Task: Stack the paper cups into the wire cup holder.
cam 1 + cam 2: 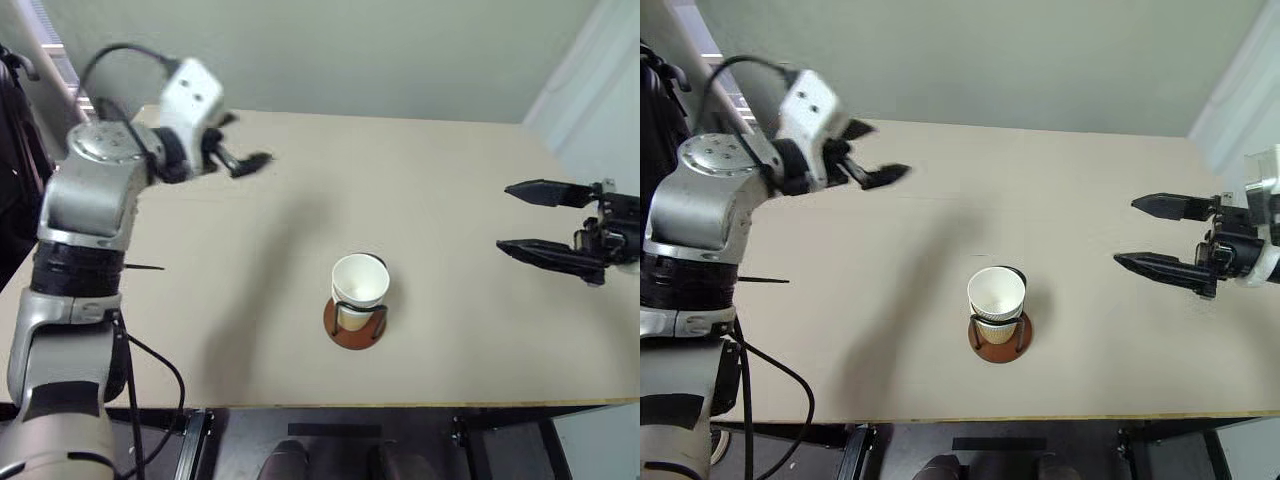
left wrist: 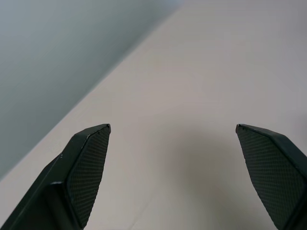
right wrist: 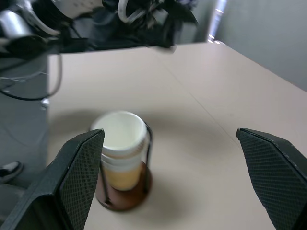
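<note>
No writing is seen on the stacked tan paper cups point(image 1: 358, 283) in the brown-based wire cup holder point(image 1: 355, 322) on the plain beige table point(image 1: 450, 200) by a pale wall, and both the left gripper point(image 1: 243, 150) and the right gripper point(image 1: 522, 217) are held wide with nothing in them.

1. One counter point(image 1: 450, 200), beige.
2. One wire holder point(image 1: 356, 322): a single round reddish-brown base with thin dark wire loops rising from it.
3. Paper cups point(image 1: 359, 288): one nested stack standing in the holder. The right wrist view shows at least two rolled white rims one above the other point(image 3: 122, 143); an exact count of cups in the stack cannot be told.
4. Two grippers: a left gripper point(image 1: 240, 160) and a right gripper point(image 1: 540, 218), each with two black fingers, four fingers in all.
5. One black cable point(image 1: 150, 370) hanging off the counter's near left edge.
</note>
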Available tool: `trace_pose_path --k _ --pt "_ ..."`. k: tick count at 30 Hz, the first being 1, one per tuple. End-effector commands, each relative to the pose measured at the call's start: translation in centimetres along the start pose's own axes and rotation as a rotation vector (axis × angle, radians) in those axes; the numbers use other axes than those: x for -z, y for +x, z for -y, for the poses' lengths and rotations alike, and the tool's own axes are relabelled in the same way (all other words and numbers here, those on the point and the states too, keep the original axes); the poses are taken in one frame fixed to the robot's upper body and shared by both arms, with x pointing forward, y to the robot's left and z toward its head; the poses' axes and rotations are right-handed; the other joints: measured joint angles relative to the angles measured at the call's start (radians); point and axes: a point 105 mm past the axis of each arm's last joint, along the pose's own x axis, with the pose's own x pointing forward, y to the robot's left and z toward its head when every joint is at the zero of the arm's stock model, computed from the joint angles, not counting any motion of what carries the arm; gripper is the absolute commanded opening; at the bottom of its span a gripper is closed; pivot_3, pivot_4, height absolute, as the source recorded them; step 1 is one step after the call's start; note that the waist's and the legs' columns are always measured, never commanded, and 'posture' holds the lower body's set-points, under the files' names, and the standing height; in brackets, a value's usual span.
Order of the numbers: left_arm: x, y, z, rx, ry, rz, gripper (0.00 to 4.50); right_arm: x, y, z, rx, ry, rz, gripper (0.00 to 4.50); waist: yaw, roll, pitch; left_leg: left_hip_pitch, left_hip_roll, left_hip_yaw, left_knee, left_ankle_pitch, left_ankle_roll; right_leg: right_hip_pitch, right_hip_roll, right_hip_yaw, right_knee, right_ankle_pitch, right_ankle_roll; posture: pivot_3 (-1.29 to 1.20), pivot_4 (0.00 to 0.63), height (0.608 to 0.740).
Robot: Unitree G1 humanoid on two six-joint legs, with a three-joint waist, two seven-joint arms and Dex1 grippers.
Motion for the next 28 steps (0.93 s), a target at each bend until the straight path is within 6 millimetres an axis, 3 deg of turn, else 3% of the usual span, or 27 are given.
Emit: trace_pose_path --k 1,3,5,8,14,19,23,28 --pt "4.1 -2.4 -5.1 -0.295 -0.096 -0.117 4.48 -0.1 -0.4 1.8 0.103 -0.04 0.02 4.5 -0.006 0.0 0.0 0.001 0.0 0.0 -0.001 0.0 0.0 -0.002 0.0 0.001 0.0 0.0 0.0 0.0 0.15 0.74" --pt "6.1 -3.2 -5.9 -0.35 -0.127 -0.164 4.48 0.2 -0.7 2.6 0.15 -0.044 0.022 4.5 -0.007 0.0 0.0 0.001 -0.001 0.001 -0.002 0.0 0.0 -0.003 0.001 0.001 0.0 0.0 0.0 0.0 0.15 0.74" --pt "9.3 -5.0 -7.4 -0.44 -0.173 -0.23 4.48 0.9 -1.7 5.2 0.3 -0.045 0.035 4.5 -0.006 0.0 0.0 0.0 -0.001 0.001 -0.002 0.0 0.0 -0.005 0.001 0.002 0.0 0.0 0.0 0.0 0.15 0.74" --pt "12.8 -6.7 -7.0 -0.424 -0.244 -0.277 4.48 2.7 -3.5 8.3 0.482 -0.015 0.026 4.5 -0.007 -0.001 0.0 0.001 0.002 0.0 -0.004 0.0 0.0 -0.007 -0.002 0.004 0.001 0.0 0.001 0.0 0.15 0.74" --pt "15.4 -7.9 -5.0 -0.334 -0.291 -0.233 4.48 6.7 -5.9 11.2 0.686 0.025 -0.02 4.5 0.016 -0.001 0.0 0.001 0.001 0.0 -0.005 0.001 -0.001 -0.008 -0.001 0.004 0.002 0.001 0.0 0.0 0.15 0.74" --pt "19.7 -10.9 -6.4 -0.516 -0.339 -0.322 4.48 8.6 -8.5 13.6 0.937 0.041 0.009 4.5 0.018 0.0 0.0 0.004 0.001 0.001 -0.004 0.001 -0.001 -0.007 -0.002 0.005 0.006 0.001 0.0 0.0 0.15 0.74" --pt "21.5 -12.6 -7.4 -0.65 -0.372 -0.324 4.48 10.4 -9.6 14.0 1.058 0.052 0.002 4.5 0.017 0.0 0.0 0.007 0.002 0.003 -0.006 0.001 -0.001 -0.006 -0.002 0.006 0.006 0.001 -0.001 0.0 0.15 0.74" --pt "22.3 -13.0 -7.3 -0.684 -0.384 -0.33 4.48 12.1 -10.3 14.1 1.109 0.079 -0.018 4.5 0.019 0.0 0.0 0.007 0.002 0.003 -0.006 0.001 -0.001 -0.006 -0.003 0.006 0.006 0.001 -0.002 0.0 0.15 0.74"
